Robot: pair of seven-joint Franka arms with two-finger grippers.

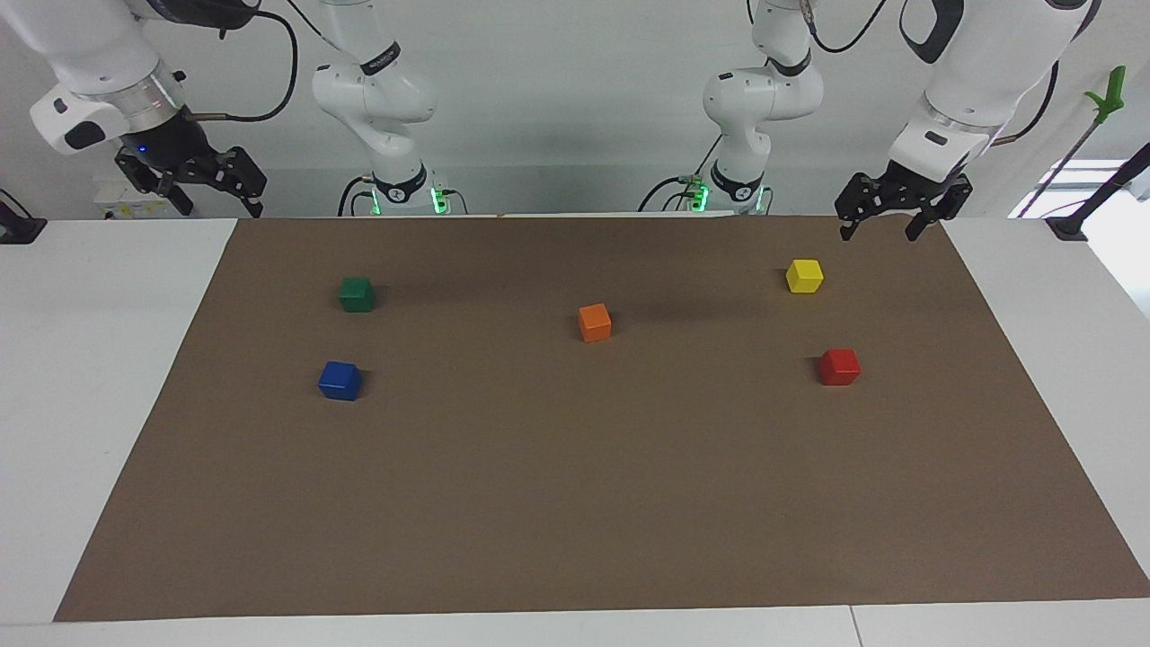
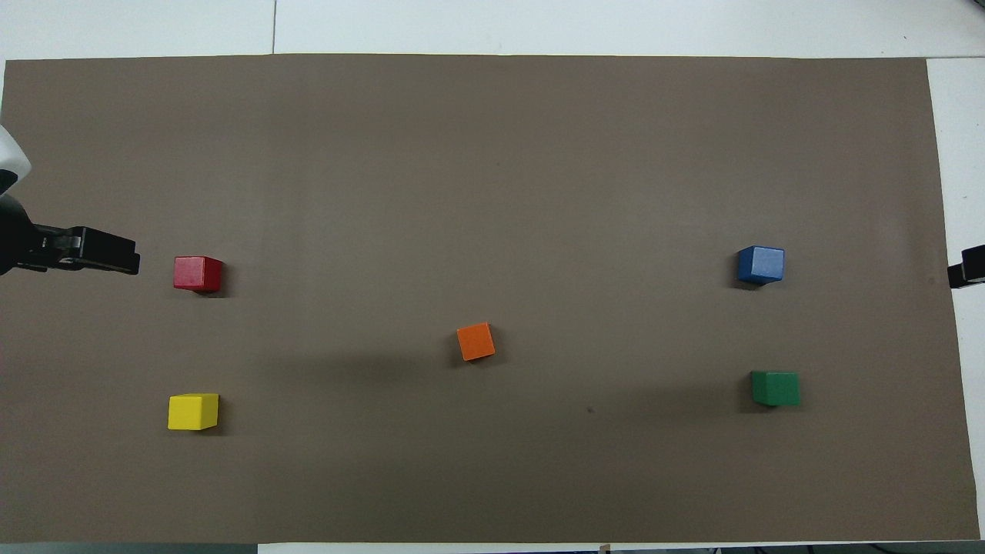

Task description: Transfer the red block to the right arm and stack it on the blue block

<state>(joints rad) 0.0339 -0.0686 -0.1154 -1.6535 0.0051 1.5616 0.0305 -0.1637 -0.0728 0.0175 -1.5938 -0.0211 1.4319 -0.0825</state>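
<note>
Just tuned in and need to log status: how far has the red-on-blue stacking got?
Nothing is done yet. The red block sits alone on the mat at the left arm's end; the blue block is bare at the right arm's end. Nothing in hand: left claw and right claw hang open, empty, raised. Pickup, handover and stacking all remain.

Even, bright overhead lighting; soft faint shadows cast on brown mat [image 1: 575,503]; daylight glare seen at 3 o'clock, facing view; focus sharp.

I have the red block [image 1: 839,367] lying on the mat [image 1: 575,503] toward my left gripper's [image 1: 879,229] end of the worktop [image 1: 90,359]. The blue block [image 1: 340,380] lies toward the right gripper's [image 1: 216,202] end, well apart.
</note>
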